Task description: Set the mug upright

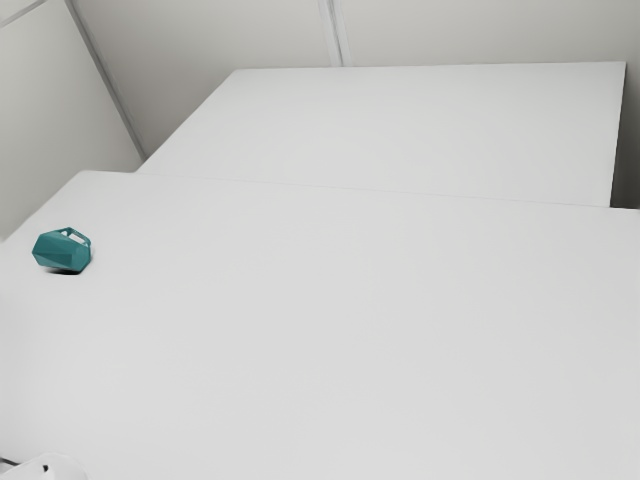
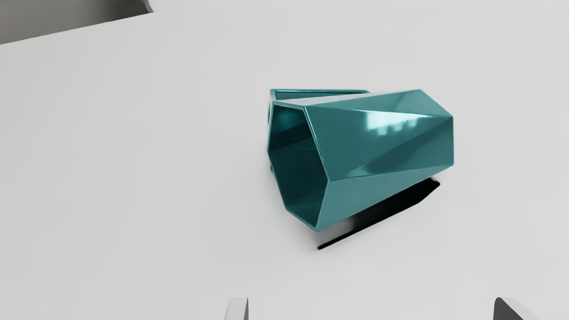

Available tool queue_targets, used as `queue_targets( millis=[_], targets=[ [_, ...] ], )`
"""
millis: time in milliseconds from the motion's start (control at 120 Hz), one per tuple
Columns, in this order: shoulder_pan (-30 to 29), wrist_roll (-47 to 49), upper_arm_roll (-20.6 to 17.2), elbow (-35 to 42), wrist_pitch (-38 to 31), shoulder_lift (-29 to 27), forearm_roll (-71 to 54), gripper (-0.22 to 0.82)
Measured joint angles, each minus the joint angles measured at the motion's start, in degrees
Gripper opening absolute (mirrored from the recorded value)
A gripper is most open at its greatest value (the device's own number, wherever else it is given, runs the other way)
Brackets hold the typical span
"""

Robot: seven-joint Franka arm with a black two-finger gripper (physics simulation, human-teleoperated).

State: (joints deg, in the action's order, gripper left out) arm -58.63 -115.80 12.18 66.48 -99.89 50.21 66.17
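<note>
The mug lies sideways near the table's edge, tabletop all around.

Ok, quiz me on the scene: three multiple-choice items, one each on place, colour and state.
1. Where is the mug in the exterior view?
A) near its right edge
B) near its left edge
C) at its centre

2. What colour is the mug?
A) teal
B) red
C) yellow

3. How is the mug resting?
A) upright
B) upside down
C) on its side

1: B, it shows towards that edge.
2: A, both views show it teal.
3: C, its mouth faces sideways.
</note>
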Motion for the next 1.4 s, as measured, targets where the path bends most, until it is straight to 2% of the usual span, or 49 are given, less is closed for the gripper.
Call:
queue_targets(
  millis=[317, 692, 1400],
  targets=[
    [-1.24, 0.62, -5.36, -8.13, -4.78, 6.55, 0.12, 0.6],
    [-3.17, 1.2, -8.16, -11.73, -5.8, 10.67, 0.52, 0.6],
    [-2.91, 1.57, -10.2, -14.42, 0.73, 13.22, 0.4, 0.6]
  ],
)
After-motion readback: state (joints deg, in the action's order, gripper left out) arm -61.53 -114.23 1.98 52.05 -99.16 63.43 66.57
